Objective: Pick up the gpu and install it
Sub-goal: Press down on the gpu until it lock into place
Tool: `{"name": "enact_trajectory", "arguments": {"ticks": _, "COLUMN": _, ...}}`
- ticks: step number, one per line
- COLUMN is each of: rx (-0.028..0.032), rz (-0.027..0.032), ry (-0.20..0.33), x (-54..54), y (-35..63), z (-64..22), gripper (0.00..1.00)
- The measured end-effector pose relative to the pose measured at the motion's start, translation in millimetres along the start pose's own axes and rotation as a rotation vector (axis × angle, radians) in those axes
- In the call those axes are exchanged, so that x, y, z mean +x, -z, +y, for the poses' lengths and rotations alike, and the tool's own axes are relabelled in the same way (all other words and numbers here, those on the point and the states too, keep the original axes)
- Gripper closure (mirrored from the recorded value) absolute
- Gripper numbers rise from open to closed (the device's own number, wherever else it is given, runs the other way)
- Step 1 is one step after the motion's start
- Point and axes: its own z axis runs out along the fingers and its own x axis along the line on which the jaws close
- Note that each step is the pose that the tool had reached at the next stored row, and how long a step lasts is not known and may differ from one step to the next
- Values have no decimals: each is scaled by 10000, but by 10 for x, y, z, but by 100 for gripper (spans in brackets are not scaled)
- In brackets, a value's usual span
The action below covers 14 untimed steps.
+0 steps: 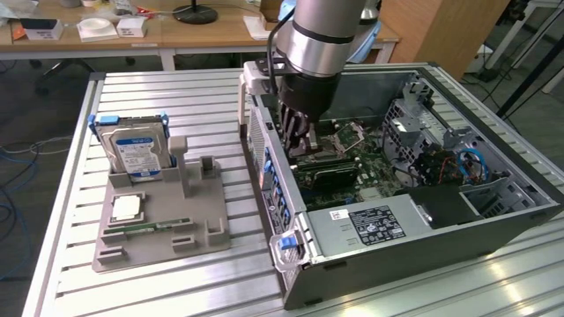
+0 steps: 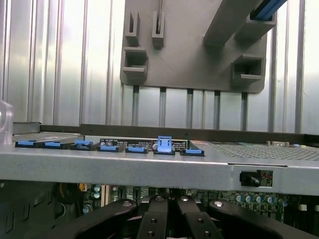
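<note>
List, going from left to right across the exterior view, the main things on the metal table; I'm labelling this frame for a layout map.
Silver hard drive with blue-white label standing in the grey plastic parts holder → black gripper reaching down into the case → open dark grey computer case.

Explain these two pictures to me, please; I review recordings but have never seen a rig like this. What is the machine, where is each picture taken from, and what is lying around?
The machine is a single robot arm, reaching down into an open computer case that lies on its side on a slatted metal table. One picture comes from a camera standing off the arm; the other from a camera on its wrist, looking past the gripper over the case wall. The fingers are shut, low over the motherboard; whether they clamp the gpu I cannot tell. Towards the exterior view's left sits a grey parts holder carrying a hard drive standing upright and a green memory stick lying flat. The holder also carries a silver CPU; its other slots look empty.
</note>
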Motion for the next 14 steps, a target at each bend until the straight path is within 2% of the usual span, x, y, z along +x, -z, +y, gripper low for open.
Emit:
{"name": "enact_trajectory", "arguments": {"ticks": 4, "rx": 0, "rz": 0, "ry": -2, "x": 1, "y": 44, "z": 4, "gripper": 89}}
{"name": "enact_trajectory", "arguments": {"ticks": 8, "rx": 1, "rz": -2, "ry": -2, "x": 1, "y": 41, "z": 38, "gripper": 89}}
{"name": "enact_trajectory", "arguments": {"ticks": 14, "rx": 7, "rz": 0, "ry": -1, "x": 4, "y": 6, "z": 38, "gripper": 89}}
